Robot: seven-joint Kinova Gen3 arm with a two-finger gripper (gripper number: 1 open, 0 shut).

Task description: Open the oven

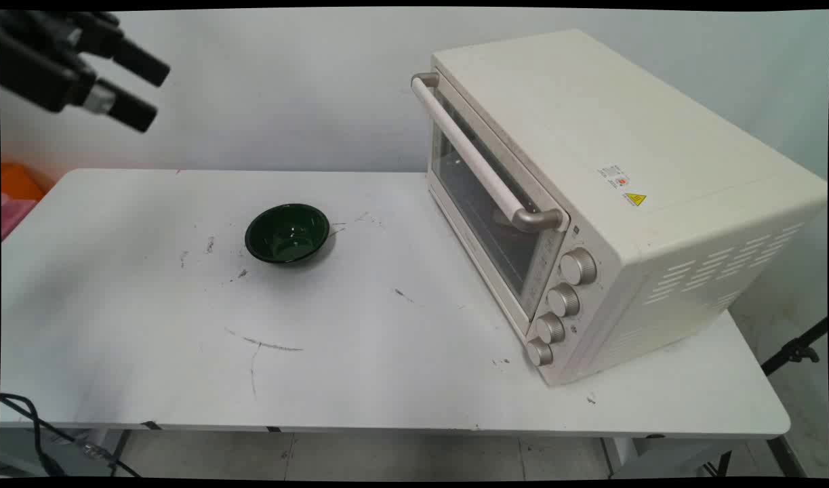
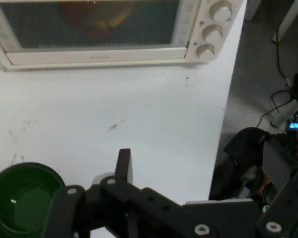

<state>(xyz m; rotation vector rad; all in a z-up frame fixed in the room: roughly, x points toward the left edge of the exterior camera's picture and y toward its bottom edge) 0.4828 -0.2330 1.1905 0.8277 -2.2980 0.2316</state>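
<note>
While the near edge of the white table (image 1: pixel 387 413) carries only scuff marks and a thin curved scratch (image 1: pixel 265 344), the green bowl (image 1: pixel 287 232) sits farther in, left of centre, upright with its mouth facing up. Being round, it has no long axis and points no particular way; it looks empty and glossy inside.

To the right stands the cream toaster oven (image 1: pixel 611 176), its long axis running from the near right toward the far middle, its glass door (image 1: pixel 478 203) facing left toward the bowl and closed. A bar handle (image 1: pixel 485 169) crosses the top of the door, and four knobs (image 1: pixel 563 301) line its near end. Through the glass the hand view shows something reddish and yellow that I cannot identify.

Farthest and highest, at the upper left, the gripper (image 1: pixel 155 96) hangs well above the table, far from bowl and oven, jaws spread with nothing between them.

As a judgement: the bowl's slick, curved wall could slip from a pinch or skid on the smooth table, and a door swung down could crowd it.
</note>
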